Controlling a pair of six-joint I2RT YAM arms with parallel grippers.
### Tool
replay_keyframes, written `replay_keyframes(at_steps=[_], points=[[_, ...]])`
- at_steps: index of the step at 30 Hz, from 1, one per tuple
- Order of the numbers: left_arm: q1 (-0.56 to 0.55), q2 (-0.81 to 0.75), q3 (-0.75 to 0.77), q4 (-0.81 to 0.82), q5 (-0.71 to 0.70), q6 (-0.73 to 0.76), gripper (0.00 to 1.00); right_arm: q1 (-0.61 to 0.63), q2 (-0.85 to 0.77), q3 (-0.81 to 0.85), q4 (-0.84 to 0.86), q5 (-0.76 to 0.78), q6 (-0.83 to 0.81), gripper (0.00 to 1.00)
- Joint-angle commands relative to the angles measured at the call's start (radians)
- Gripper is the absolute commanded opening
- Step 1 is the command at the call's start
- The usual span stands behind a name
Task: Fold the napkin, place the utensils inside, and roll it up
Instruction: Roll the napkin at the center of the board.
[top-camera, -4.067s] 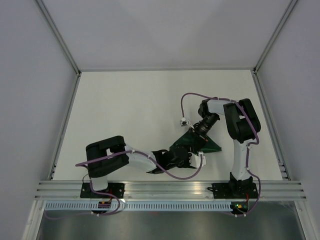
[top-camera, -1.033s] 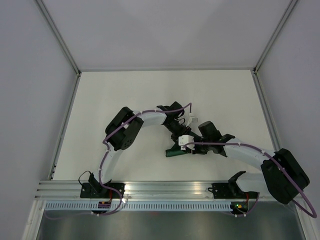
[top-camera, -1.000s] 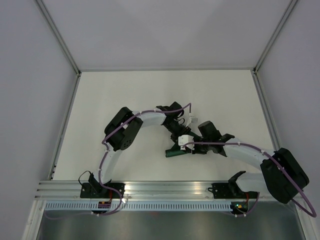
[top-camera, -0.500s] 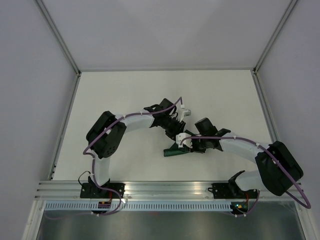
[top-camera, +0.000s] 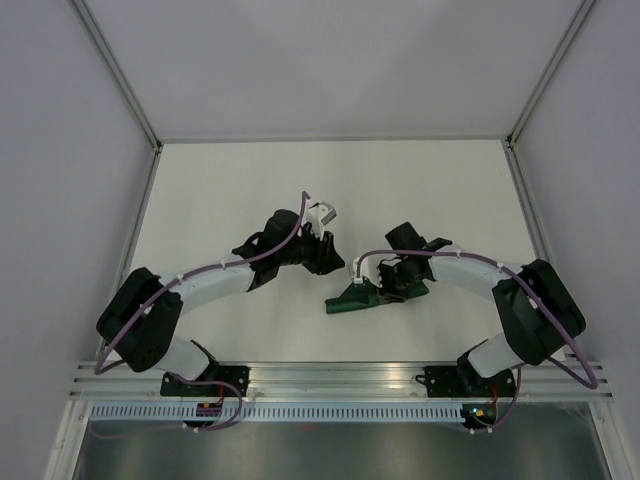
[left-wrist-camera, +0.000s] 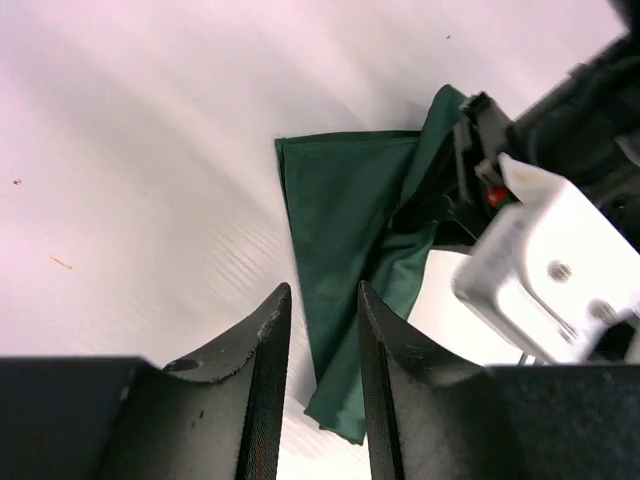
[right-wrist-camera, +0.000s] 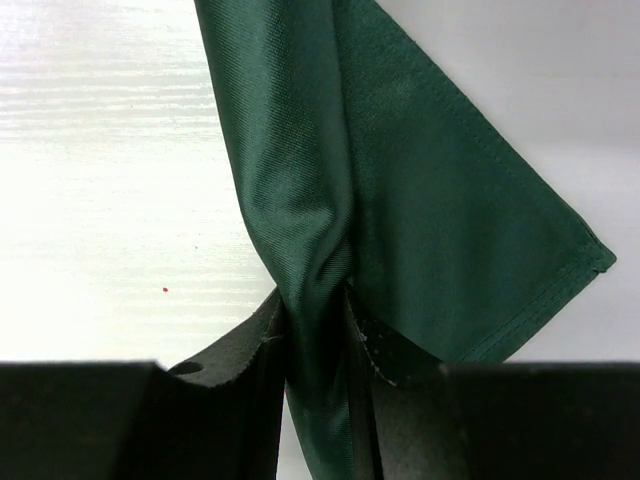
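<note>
The dark green napkin lies bunched into a narrow, crumpled strip on the white table. My right gripper is shut on a gathered fold near its middle; in the right wrist view the cloth runs pinched between the fingers. My left gripper hovers just up and left of the napkin, apart from it. Its jaws stand open with nothing between them, and the napkin shows beyond them. The utensils are out of view.
The white table is walled by grey panels at the back and both sides. An aluminium rail runs along the near edge, carrying both arm bases. Purple cables loop along both arms.
The left arm has swung its elbow down and left, drawing its gripper back off the napkin. The right arm's elbow has lifted toward the back, and its jaws are now slightly wider on the cloth.
</note>
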Motion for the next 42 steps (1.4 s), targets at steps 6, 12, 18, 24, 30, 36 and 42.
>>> replay_keyframes(at_steps=[6,12,18,24,30,36,42], points=[[-0.095,-0.223,-0.212,0.280,-0.280,-0.014,0.38,-0.092,0.221,0.163,-0.273,-0.141,-0.126,0.33],[-0.299,-0.224,-0.192,0.203,-0.540,0.165,0.41,-0.143,0.385,0.311,-0.422,-0.179,-0.190,0.33],[-0.470,-0.084,-0.143,0.183,-0.714,0.332,0.45,-0.161,0.499,0.420,-0.521,-0.192,-0.212,0.34],[-0.592,0.092,-0.044,0.188,-0.777,0.489,0.48,-0.175,0.558,0.471,-0.556,-0.178,-0.211,0.34],[-0.625,0.238,0.027,0.209,-0.786,0.589,0.50,-0.180,0.578,0.485,-0.557,-0.170,-0.197,0.34],[-0.603,0.313,0.044,0.235,-0.792,0.604,0.51,-0.180,0.586,0.491,-0.557,-0.161,-0.189,0.34],[-0.580,0.349,0.056,0.203,-0.760,0.578,0.51,-0.180,0.597,0.494,-0.556,-0.156,-0.183,0.34]])
